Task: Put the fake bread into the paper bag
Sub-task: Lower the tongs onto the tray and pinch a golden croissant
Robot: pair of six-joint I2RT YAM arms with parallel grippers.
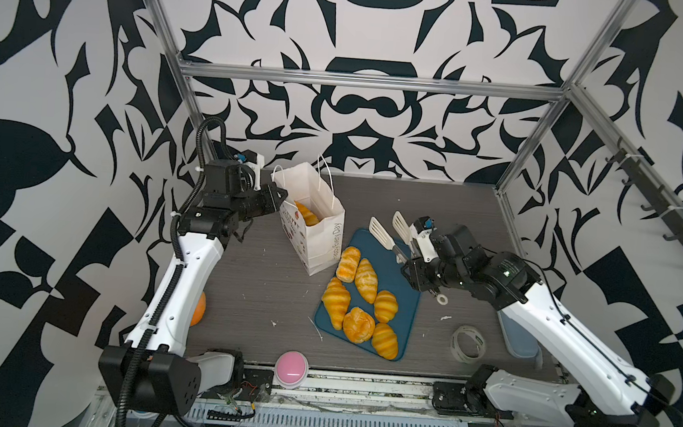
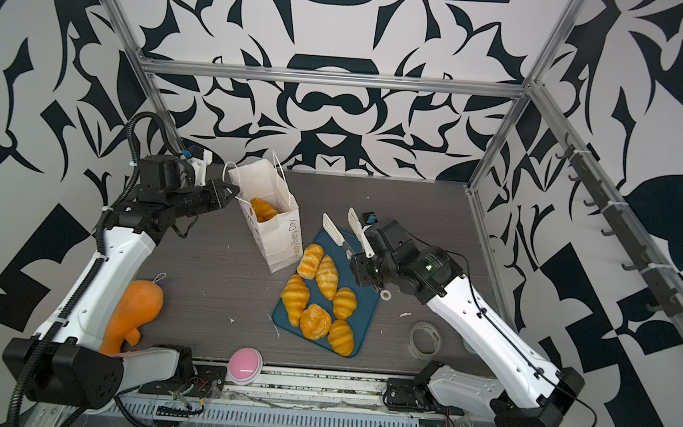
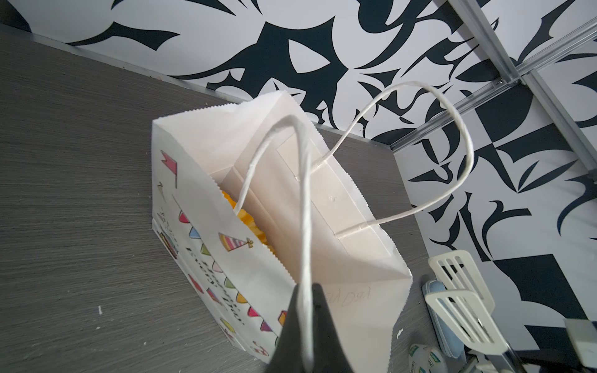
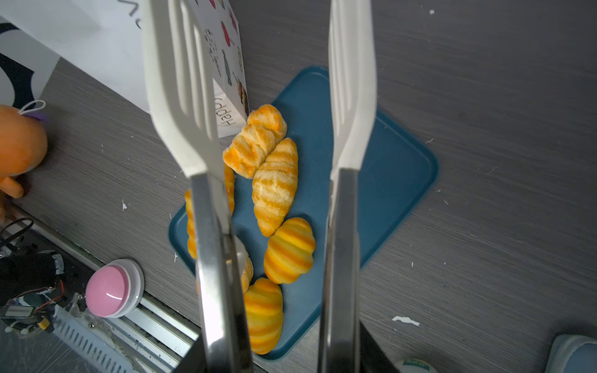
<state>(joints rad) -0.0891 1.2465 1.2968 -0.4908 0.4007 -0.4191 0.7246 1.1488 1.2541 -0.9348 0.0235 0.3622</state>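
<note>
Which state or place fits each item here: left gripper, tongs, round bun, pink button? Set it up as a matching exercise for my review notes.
1. left gripper
2. tongs
3. round bun
4. pink button

A. on the blue tray
B. at the table's near edge
C. shut on a handle of the paper bag
D. blades apart, nothing between them

Pairs: 1-C, 2-D, 3-A, 4-B

I count six fake bread pieces (image 1: 358, 325) on one blue tray (image 1: 406, 315), one pastry (image 1: 306, 215) in one paper bag (image 1: 322, 246), one tongs (image 1: 380, 232), one pink button (image 1: 291, 368), one tape roll (image 1: 457, 349), one orange toy (image 2: 132, 310)
</note>
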